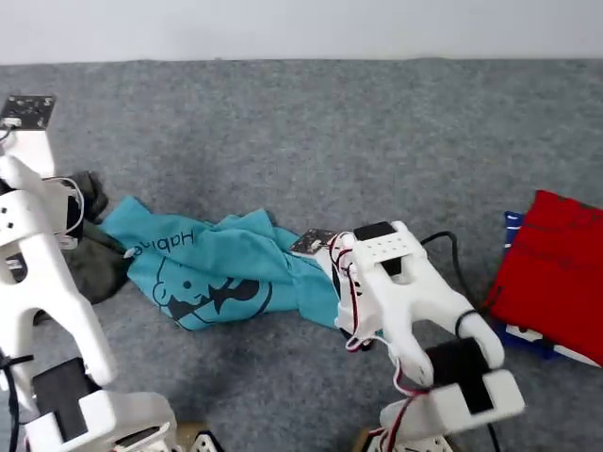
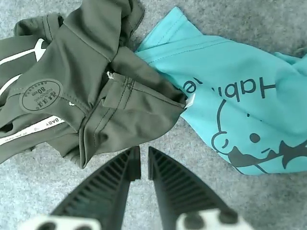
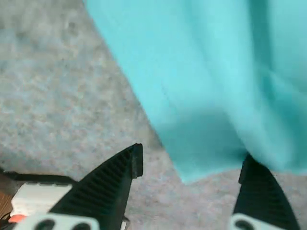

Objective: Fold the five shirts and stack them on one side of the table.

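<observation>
Two shirts already stacked at the table's (image 1: 377,122) right edge: red shirt (image 1: 556,264) on top of blue shirt (image 1: 514,224). Two unfolded: teal shirt (image 1: 217,273) left of centre, dark shirt (image 2: 86,96) bunched at its left end, hems touching. No fifth shirt located.

Right gripper (image 3: 192,155): jaws spread wide, empty, low over the teal shirt's right end, its edge lying between the fingers. Left gripper (image 2: 143,153): fingers nearly together, holding nothing, over bare table just beside the dark shirt.

Step in hand, as I judge it: take the teal shirt's right end so it can be spread flat.
- Catch one layer at the hem or a corner, not a bunched fold.
- Go down to the felt before closing; the cloth edge is thin.
- Pull away from the dark shirt so the two separate; the left arm could pin or lift the far end.

Teal shirt's long axis runs left to right across the table, right end slightly nearer the arms. Print faces up, on its left half. Crumpled; cannot tell which end is the collar.
</observation>
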Controlling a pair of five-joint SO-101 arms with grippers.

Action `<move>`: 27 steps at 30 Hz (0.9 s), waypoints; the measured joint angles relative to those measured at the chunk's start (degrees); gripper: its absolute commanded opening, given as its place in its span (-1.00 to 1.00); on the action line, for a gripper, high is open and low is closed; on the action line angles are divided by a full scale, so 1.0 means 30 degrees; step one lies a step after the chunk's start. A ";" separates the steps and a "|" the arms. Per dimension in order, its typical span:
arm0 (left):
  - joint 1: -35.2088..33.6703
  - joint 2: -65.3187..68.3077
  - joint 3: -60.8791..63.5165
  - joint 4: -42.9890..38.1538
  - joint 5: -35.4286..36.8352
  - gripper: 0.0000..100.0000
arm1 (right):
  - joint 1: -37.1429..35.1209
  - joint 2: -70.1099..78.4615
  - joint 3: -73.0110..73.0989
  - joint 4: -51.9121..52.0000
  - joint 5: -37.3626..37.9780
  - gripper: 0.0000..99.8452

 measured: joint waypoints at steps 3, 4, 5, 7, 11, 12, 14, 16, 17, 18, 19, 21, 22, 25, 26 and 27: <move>0.0000 0.0000 0.0000 0.0000 0.0000 -0.93 | -0.0059 0.0938 -0.0322 -0.0498 0.0000 -0.54; 0.0000 0.0000 0.0000 0.0000 0.0000 -0.93 | -0.0059 0.1289 -0.0586 -0.0527 0.0000 -0.62; 0.0000 0.0000 0.0000 0.0000 0.0000 -0.93 | 0.0117 0.1553 -0.0791 -0.0527 -0.0029 -0.70; 0.0000 0.0000 0.0000 0.0000 0.0000 -0.93 | 0.0205 0.2081 -0.1524 -0.0527 -0.0029 -0.82; 0.0000 0.0000 0.0000 0.0000 0.0000 -0.93 | 0.0322 0.2813 -0.2784 -0.0498 -0.0029 -0.92; 0.0000 0.0000 0.0000 0.0000 0.0000 -0.93 | 0.0322 0.2901 -0.2989 -0.0381 -0.0029 -0.93; 0.0000 0.0000 0.0000 0.0000 0.0000 -0.93 | 0.0264 0.3223 -0.3370 -0.0059 -0.0029 -0.97; 0.0000 0.0000 0.0000 0.0000 0.0000 -0.93 | 0.0234 0.3604 -0.3722 0.0381 -0.0029 -0.98; 0.0000 0.0000 0.0000 0.0000 0.0000 -0.93 | 0.0205 0.3868 -0.3927 0.0645 -0.0029 -0.98; 0.0000 0.0000 0.0000 0.0000 0.0000 -0.93 | 0.0205 0.3985 -0.4103 0.1055 -0.0029 -0.98; 0.0000 0.0000 0.0000 0.0000 0.0000 -0.93 | 0.0176 0.4044 -0.4190 0.1524 -0.0029 -0.98; 0.0000 0.0000 0.0000 0.0000 0.0000 -0.93 | 0.0000 0.4103 -0.4982 0.2784 0.0000 -0.98; 0.0000 0.0000 0.0000 0.0000 0.0000 -0.93 | 0.0000 0.4044 -0.5451 0.3370 0.0000 -0.98; 0.0000 0.0000 0.0000 0.0000 0.0000 -0.93 | 0.0176 0.3077 -0.7121 0.4864 0.0176 -0.98; 0.0000 0.0000 0.0000 0.0000 0.0000 -0.93 | 0.0293 0.2608 -0.7678 0.5392 0.0498 -0.98; 0.0000 0.0000 0.0000 0.0000 0.0000 -0.93 | 0.0469 0.2139 -0.8234 0.5919 0.0908 -0.98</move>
